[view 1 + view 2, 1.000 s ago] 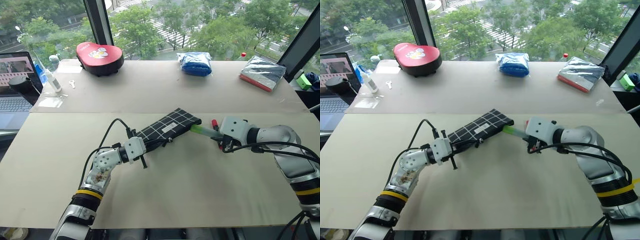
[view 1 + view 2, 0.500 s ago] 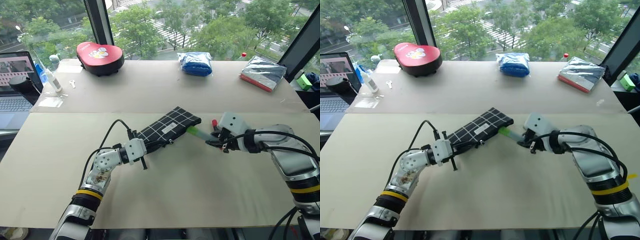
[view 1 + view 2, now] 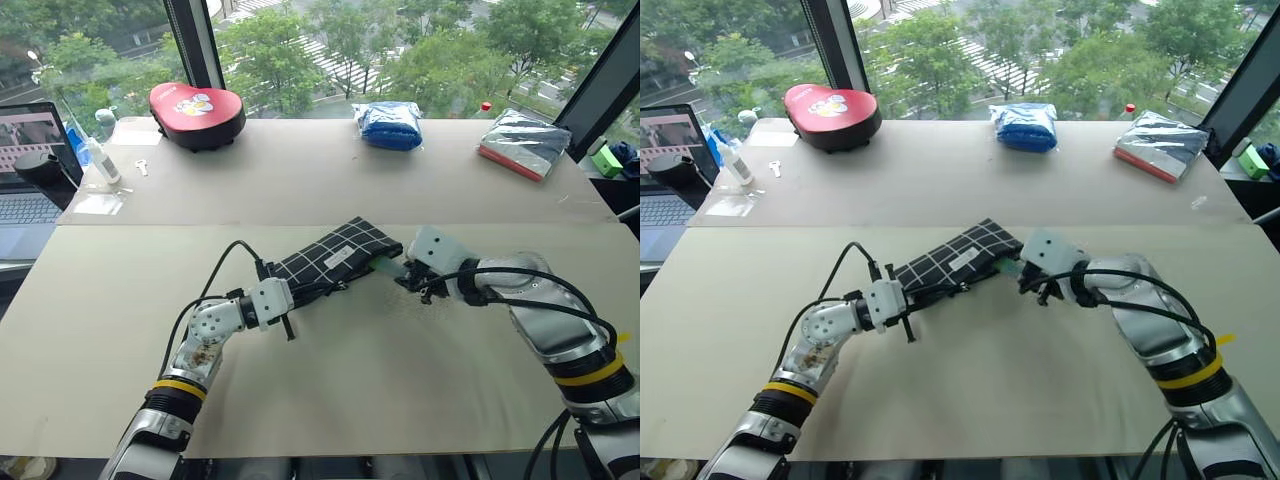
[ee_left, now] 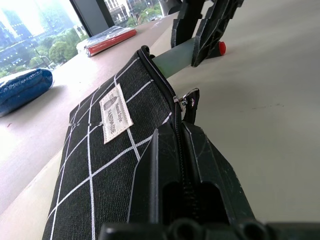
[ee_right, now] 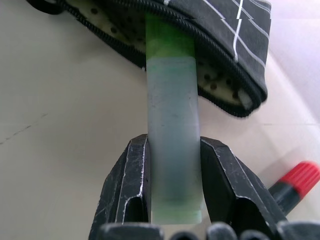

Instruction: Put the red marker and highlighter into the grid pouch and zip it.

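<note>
The grid pouch (image 3: 335, 255), black with white lines, lies slanted at the table's middle. My left gripper (image 4: 181, 150) is shut on the zipper edge at the pouch's near end. The far end gapes open and shows a dotted lining. My right gripper (image 5: 171, 147) is shut on the highlighter (image 5: 171, 100), a pale green stub. Its bright green cap end sits inside the pouch's open mouth. The red marker (image 5: 299, 178) lies on the table just behind my right gripper, with its red cap (image 4: 220, 48) showing.
Along the far edge of the table sit a red cushion-like case (image 3: 199, 103), a blue bag (image 3: 390, 125) and a silver and red packet (image 3: 523, 143). A laptop (image 3: 30, 170) and a small bottle (image 3: 100, 160) stand at the far left.
My right gripper has moved left with the highlighter, and its green end has gone into the pouch's mouth. The left gripper and the pouch have stayed put.
</note>
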`<action>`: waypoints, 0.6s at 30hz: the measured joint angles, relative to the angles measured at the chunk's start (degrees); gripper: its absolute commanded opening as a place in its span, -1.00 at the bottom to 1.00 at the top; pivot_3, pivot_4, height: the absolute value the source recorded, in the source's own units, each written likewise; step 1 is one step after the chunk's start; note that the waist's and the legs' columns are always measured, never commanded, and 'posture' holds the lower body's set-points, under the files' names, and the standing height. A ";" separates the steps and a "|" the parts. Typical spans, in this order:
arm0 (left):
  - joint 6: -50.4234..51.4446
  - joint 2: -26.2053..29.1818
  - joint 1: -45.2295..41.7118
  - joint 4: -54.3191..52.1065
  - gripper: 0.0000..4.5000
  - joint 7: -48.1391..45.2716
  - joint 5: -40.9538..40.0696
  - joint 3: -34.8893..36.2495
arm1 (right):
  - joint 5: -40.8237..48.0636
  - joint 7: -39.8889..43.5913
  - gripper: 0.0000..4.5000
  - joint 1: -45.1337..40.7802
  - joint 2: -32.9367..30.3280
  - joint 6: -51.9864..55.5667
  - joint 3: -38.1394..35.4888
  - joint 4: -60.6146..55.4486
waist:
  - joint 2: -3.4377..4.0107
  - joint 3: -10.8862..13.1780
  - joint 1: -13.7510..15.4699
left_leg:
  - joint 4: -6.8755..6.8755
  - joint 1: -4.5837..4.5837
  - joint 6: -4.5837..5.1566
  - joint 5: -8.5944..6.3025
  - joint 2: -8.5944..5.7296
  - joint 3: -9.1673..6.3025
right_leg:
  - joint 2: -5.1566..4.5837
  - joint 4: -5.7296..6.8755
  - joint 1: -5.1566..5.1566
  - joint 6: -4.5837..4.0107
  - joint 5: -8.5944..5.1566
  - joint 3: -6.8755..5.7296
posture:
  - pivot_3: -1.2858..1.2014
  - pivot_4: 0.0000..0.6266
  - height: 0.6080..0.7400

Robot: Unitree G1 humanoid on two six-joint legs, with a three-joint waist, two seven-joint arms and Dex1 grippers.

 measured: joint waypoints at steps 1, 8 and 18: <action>0.00 -0.02 0.00 0.00 -1.00 0.00 0.00 -0.01 | -0.08 -0.08 -0.54 -0.34 0.61 0.00 0.14 0.00 | 0.00 0.00 0.00 | 0.00 -0.01 0.00 0.00 0.00 0.00 | 0.00 0.00 0.00 0.00 0.00 0.00 | 0.03 -0.52 1.00; 0.01 -0.12 0.00 -0.01 -1.00 0.07 -0.09 0.00 | -5.29 -1.29 -0.54 -2.20 1.24 -9.27 2.54 1.40 | 0.00 0.00 -0.07 | 0.02 -0.04 0.01 -0.01 -0.02 -0.01 | 0.00 0.00 0.00 0.00 0.00 -0.02 | 0.03 -0.52 1.00; 1.40 -0.53 0.01 -0.06 -1.00 -0.07 -0.54 -0.03 | -20.00 -2.25 -0.54 -2.20 -0.69 -35.75 11.11 8.32 | 0.00 0.00 -0.17 | 0.03 -0.03 -0.22 0.13 -0.07 0.05 | 0.01 0.01 0.01 0.00 0.00 -0.02 | 0.03 -0.52 1.00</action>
